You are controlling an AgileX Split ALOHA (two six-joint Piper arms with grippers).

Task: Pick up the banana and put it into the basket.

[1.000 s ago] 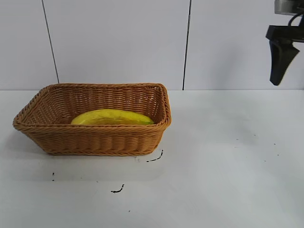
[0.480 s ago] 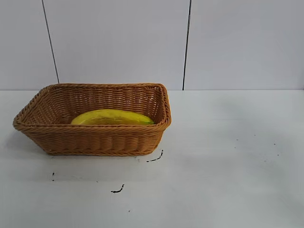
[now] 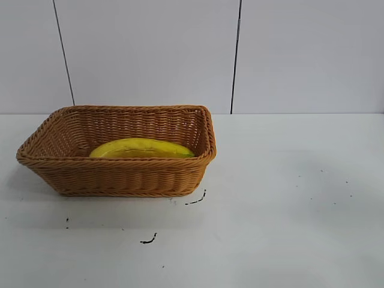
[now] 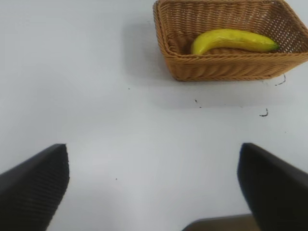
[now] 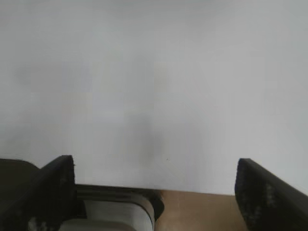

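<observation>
The yellow banana [image 3: 142,148] lies lengthwise inside the tan wicker basket [image 3: 120,177] at the left of the white table. The left wrist view shows the same banana [image 4: 233,40] resting in the basket [image 4: 216,70], far from my left gripper [image 4: 154,166], which is open with only bare table between its dark fingers [image 4: 36,183]. My right gripper [image 5: 155,179] is open too and holds nothing; it hangs over plain table near an edge. Neither arm appears in the exterior view.
Small black marks [image 3: 195,199] dot the table [image 3: 288,198] just in front of the basket. A white panelled wall stands behind. In the right wrist view a brown floor strip [image 5: 202,211] and a white-and-black fixture [image 5: 115,209] lie past the table edge.
The right gripper, seen at the top right corner a second ago, has left the exterior view. The banana and basket have not moved.
</observation>
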